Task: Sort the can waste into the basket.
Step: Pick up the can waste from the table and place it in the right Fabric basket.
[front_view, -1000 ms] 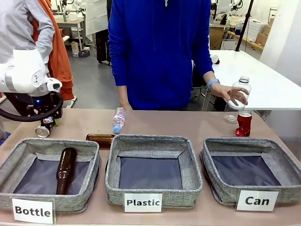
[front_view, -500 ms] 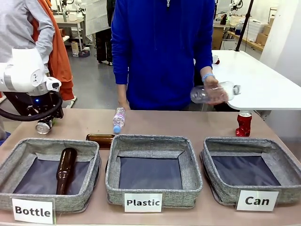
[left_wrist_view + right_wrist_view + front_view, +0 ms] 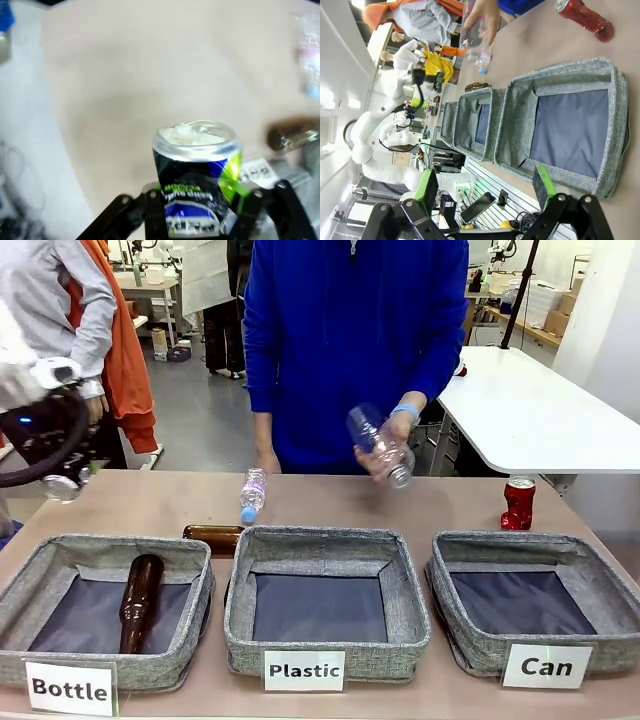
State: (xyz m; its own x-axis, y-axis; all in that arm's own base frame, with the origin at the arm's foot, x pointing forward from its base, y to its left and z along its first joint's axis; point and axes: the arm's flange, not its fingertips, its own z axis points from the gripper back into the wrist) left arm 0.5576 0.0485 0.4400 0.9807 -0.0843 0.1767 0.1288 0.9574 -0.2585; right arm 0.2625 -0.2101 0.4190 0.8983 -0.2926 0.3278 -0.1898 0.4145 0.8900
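One brown bottle is sorted: my left gripper (image 3: 197, 210) grasps the black can (image 3: 195, 165), my right gripper (image 3: 485, 192) is released, and the red can (image 3: 518, 503) stands behind the empty Can basket (image 3: 470, 645).

White label "Bottle" (image 3: 69, 687) on left basket (image 3: 150, 665); label "Plastic" (image 3: 304, 671) on middle basket (image 3: 325, 537); label "Can" (image 3: 547, 667) on right basket (image 3: 520, 540). Print on black can (image 3: 197, 185) (blurred) unreadable.

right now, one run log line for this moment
left end effector: shut on black can | right end effector: open | red can: upright on table behind empty Can basket | person's hand: holding clear bottle
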